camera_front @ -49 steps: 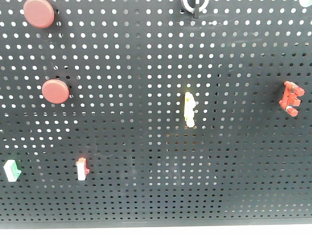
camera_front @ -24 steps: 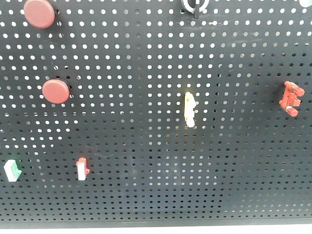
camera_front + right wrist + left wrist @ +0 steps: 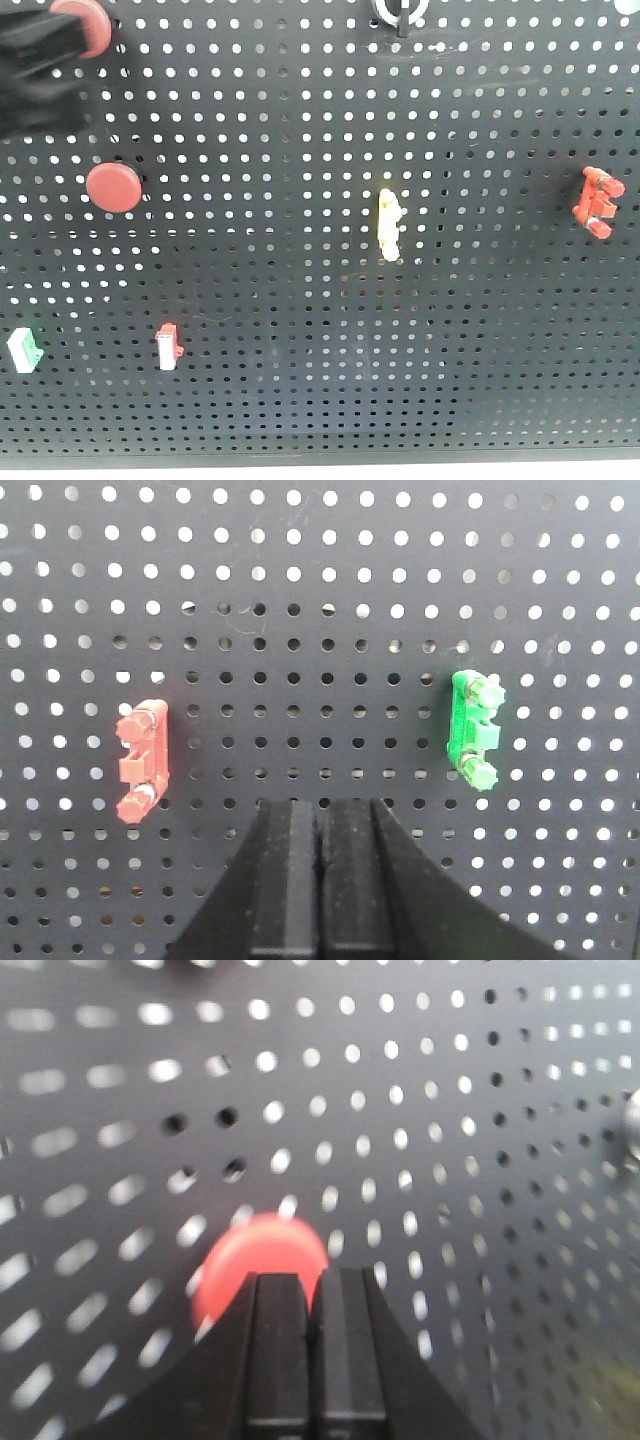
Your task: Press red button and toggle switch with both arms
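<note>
Reaching limb: left gripper (image 3: 312, 1282), jaws pressed together, tip at red button (image 3: 262, 1260), pegboard (image 3: 300, 150) top-left corner.
Toggle switch (image 3: 400, 10): pegboard top edge, untouched.
Right gripper (image 3: 318, 810): jaws pressed together, facing pegboard between red clip (image 3: 143, 762) and green clip (image 3: 475, 730).

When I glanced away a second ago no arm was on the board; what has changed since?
The left arm has swung in from the upper left, a dark blur overlapping the upper red button, with the left gripper shut close before it. Nothing grasped. The lower red button, toggle switch, yellow rocker and red clip stayed put.
</note>
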Robot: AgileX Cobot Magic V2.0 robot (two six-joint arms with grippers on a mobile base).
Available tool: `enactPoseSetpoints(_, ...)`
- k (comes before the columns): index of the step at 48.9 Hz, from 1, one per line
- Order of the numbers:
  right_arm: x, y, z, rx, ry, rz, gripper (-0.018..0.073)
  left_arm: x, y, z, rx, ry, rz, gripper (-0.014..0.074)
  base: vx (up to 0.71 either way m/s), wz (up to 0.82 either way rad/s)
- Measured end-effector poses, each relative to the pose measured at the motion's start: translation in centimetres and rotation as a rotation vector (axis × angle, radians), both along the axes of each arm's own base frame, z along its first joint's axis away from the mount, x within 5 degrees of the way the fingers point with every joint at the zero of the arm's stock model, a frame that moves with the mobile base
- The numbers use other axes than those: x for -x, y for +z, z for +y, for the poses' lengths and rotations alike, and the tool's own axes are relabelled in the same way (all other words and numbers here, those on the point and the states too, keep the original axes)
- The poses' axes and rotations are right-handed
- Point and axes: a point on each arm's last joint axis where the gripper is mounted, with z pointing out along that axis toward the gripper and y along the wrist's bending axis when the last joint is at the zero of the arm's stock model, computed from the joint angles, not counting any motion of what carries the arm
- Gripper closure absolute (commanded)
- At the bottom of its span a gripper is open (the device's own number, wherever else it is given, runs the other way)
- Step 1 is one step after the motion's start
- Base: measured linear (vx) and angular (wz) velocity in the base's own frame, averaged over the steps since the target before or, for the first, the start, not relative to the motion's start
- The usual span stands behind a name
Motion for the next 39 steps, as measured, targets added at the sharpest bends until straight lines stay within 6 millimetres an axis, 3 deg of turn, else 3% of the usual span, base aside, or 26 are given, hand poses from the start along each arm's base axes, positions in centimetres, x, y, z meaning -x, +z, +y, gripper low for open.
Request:
enactPoseSetpoints(9, 0.0, 0.0, 0.0, 0.0, 0.0, 0.0, 0.0559, -1.5, 0.0, -0.8, 0.002, -0.006, -0.006, 0.0594, 0.0, 0.0)
enactPoseSetpoints(22, 0.0, 0.0, 0.0, 0.0, 0.0, 0.0, 0.0559, -1.6, 0.1, -1.0, 0.008, -0.01, -0.019, 0.0594, 0.0, 0.0)
enactPoseSetpoints(29, 0.0, 0.0, 0.0, 0.0, 0.0, 0.0, 0.0559, -0.3, 0.4, -0.8, -0.002, -0.023, 0.004, 0.0594, 0.0, 0.0)
enactPoseSetpoints(39, 0.0, 0.0, 0.0, 0.0, 0.0, 0.0, 0.0559, 3.1, 1.2, 0.8, -0.072, -0.011, 0.051, 0.0594, 0.0, 0.0)
